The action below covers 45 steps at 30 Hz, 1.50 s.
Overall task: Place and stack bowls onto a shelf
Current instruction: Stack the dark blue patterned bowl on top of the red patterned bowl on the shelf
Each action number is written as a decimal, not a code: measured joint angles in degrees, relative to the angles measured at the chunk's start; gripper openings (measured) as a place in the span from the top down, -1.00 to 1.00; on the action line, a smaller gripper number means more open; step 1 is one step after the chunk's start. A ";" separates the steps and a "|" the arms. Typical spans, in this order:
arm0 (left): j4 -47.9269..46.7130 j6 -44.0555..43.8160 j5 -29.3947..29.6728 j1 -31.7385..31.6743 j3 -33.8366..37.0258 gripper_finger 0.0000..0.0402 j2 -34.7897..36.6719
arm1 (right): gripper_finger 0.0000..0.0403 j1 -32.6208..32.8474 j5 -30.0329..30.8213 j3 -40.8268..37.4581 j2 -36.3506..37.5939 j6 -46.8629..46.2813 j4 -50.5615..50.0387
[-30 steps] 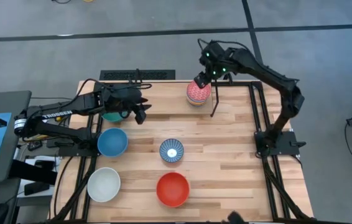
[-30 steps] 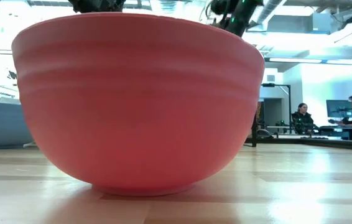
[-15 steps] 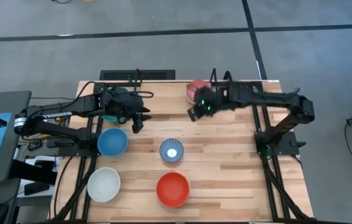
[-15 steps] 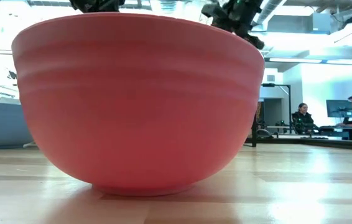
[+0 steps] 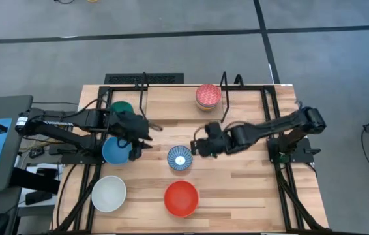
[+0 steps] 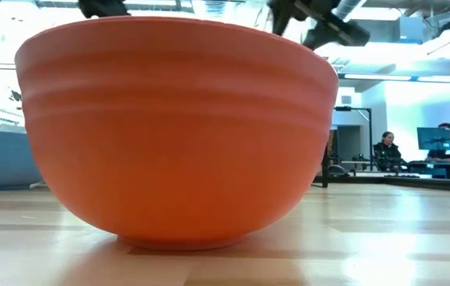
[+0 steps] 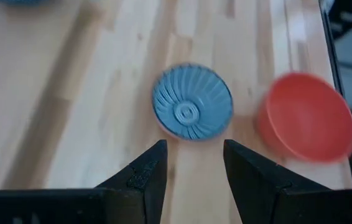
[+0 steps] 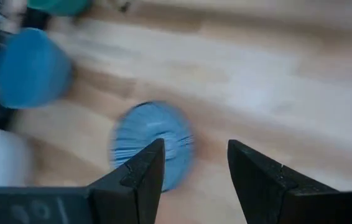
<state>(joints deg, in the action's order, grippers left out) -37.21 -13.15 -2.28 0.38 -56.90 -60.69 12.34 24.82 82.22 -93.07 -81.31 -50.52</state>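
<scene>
My right pincer hangs open and empty just at 3 o'clock of the blue-and-white patterned bowl, a small round bowl with radiating ribs, mid-table. My left pincer, also open and empty, sits at 3 o'clock of the plain blue bowl. The pink-red patterned bowl rests on the shelf at 12 o'clock.
</scene>
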 joint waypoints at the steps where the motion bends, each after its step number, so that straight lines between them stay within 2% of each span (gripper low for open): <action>1: -0.66 -0.14 -0.01 1.16 0.00 0.30 0.00 | -0.01 1.27 -0.26 -0.16 -0.30 -2.41 0.44; 4: -1.22 -0.70 0.68 4.67 0.13 0.30 0.00 | -0.01 4.66 -1.39 -0.01 -3.07 -6.89 5.00; 9: 0.44 -4.26 0.70 9.04 1.14 0.30 -0.29 | -0.01 7.84 -7.41 -0.25 -7.12 -9.44 8.69; 12: 1.19 -7.18 -0.01 10.78 1.14 0.30 -1.16 | -0.01 8.31 -7.37 -0.03 -8.74 -12.32 8.78; 21: 5.35 -10.12 2.94 14.34 1.16 0.30 -6.82 | -0.01 10.31 -8.88 0.40 -9.09 -14.06 4.44; 24: 7.45 -10.62 4.35 14.49 1.12 0.30 -9.60 | -0.01 9.64 -7.91 0.27 -10.12 -14.39 -0.36; 29: 8.55 -16.41 5.32 14.45 1.16 0.30 -13.31 | -0.01 3.19 -8.14 0.03 -13.63 -5.99 4.65; 34: 9.74 -21.52 6.02 14.71 1.16 0.30 -15.06 | -0.01 -1.66 -13.26 0.04 -16.27 0.83 9.02; 39: 9.12 -26.57 8.30 15.56 1.22 0.30 -15.03 | 0.02 -3.59 -14.45 -0.01 -18.11 3.89 8.52; 45: 10.17 -30.49 12.52 17.37 1.07 0.30 -14.76 | 0.20 -3.77 -14.67 0.02 -19.35 8.16 8.63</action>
<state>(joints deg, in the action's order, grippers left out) -27.04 -43.64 10.24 17.75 -55.83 -75.44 8.57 10.15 82.25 -112.42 -73.15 -41.89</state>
